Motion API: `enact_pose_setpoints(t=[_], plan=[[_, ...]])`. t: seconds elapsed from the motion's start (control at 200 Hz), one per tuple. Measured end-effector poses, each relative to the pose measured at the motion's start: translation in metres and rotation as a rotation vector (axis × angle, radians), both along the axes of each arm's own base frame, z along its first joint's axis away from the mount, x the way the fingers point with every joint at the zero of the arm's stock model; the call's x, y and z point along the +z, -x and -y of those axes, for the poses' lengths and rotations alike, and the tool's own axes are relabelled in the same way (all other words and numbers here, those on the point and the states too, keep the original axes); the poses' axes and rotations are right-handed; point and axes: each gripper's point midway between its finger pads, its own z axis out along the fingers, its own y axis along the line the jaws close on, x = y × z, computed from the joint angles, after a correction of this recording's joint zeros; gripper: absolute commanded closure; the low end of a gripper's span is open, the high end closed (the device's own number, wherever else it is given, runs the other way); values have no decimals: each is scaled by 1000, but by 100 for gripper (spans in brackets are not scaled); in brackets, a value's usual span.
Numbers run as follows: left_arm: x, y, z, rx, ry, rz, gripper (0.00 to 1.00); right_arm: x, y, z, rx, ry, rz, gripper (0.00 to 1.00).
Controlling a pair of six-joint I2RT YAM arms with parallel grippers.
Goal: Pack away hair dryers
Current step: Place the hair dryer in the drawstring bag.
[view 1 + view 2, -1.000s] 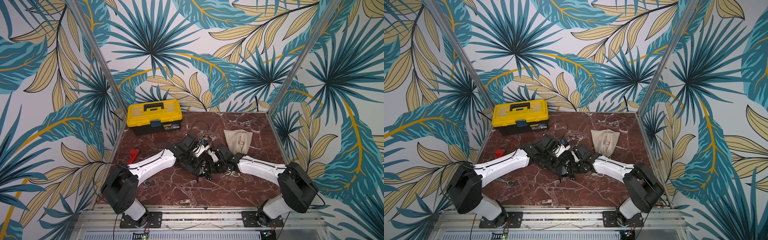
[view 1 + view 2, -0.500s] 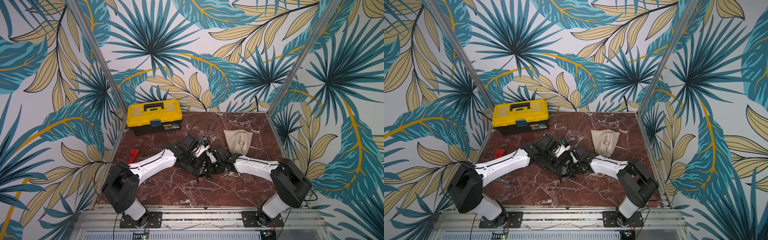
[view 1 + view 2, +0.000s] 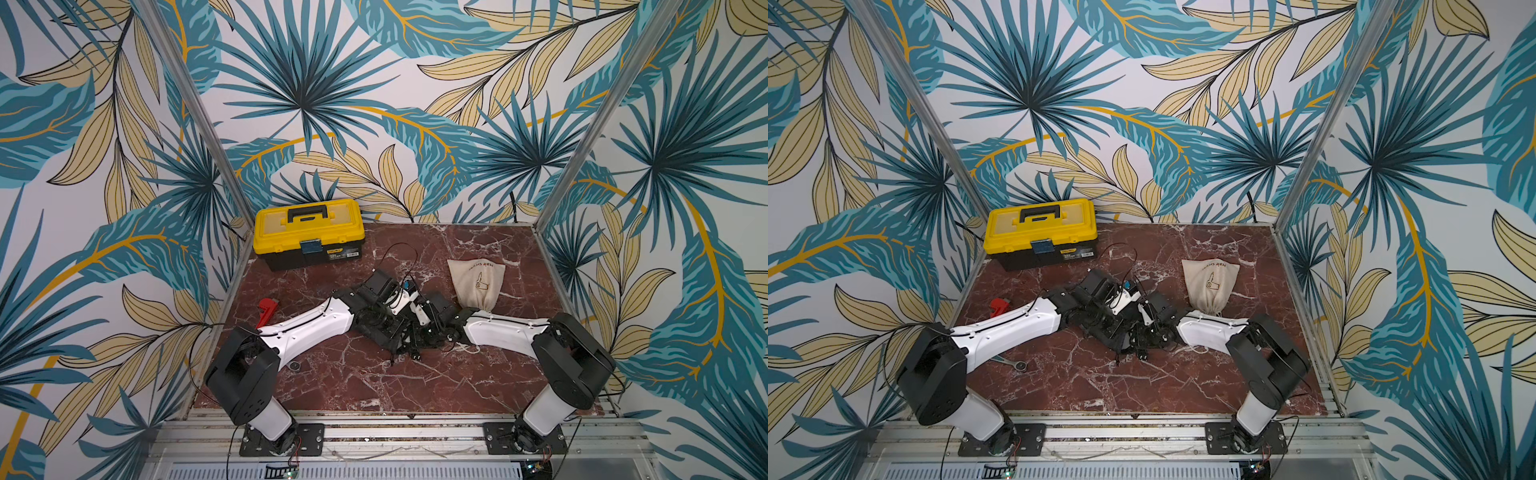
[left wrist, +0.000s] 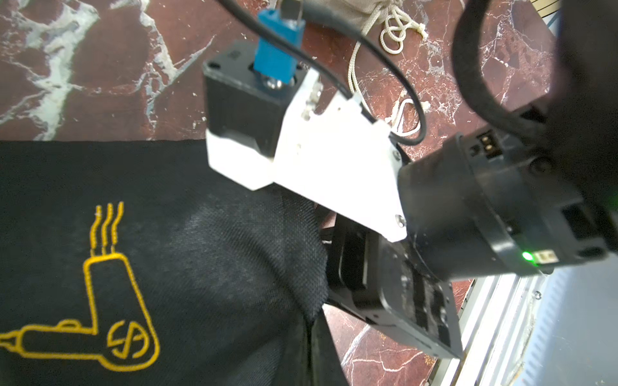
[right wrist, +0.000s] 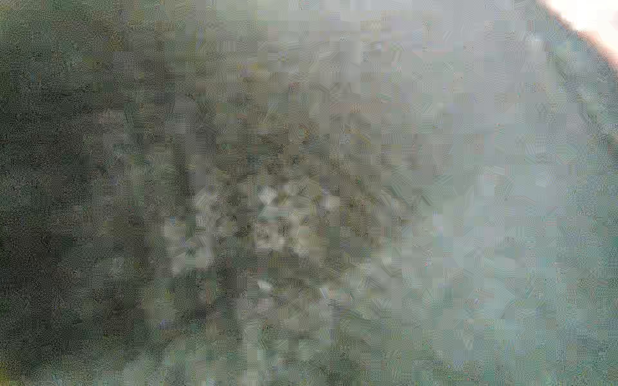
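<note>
Black pouch (image 4: 200, 267) cloth with a gold dryer outline fills the left wrist view. We see the right gripper (image 4: 347, 264) tucked under its folded edge, fingers buried, so we cannot tell their spread. The left gripper (image 3: 386, 332) sits clenched tight well in front and to the right of the yellow toolbox (image 3: 309, 232). And the hair dryers? We cannot see either body, so there is no axis or pointing to call. Only a black cord (image 3: 409, 353) spills out, farther from the toolbox. The right wrist view is pure blur.
</note>
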Motion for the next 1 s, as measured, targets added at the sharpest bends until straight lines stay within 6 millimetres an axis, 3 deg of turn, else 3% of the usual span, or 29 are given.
enact_pose_setpoints(t=[0.15, 0.446, 0.836, 1.001], plan=[[-1, 0, 0, 2, -3, 1, 95, 9, 0, 1, -8, -8, 13, 72], [-5, 0, 0, -1, -7, -12, 95, 33, -4, -3, -8, -47, 50, 71], [-2, -3, 0, 18, 19, -29, 95, 33, -12, -8, -19, -59, 72, 77], [1, 0, 6, 0, 52, -36, 95, 45, -11, -1, -33, -81, 129, 77]])
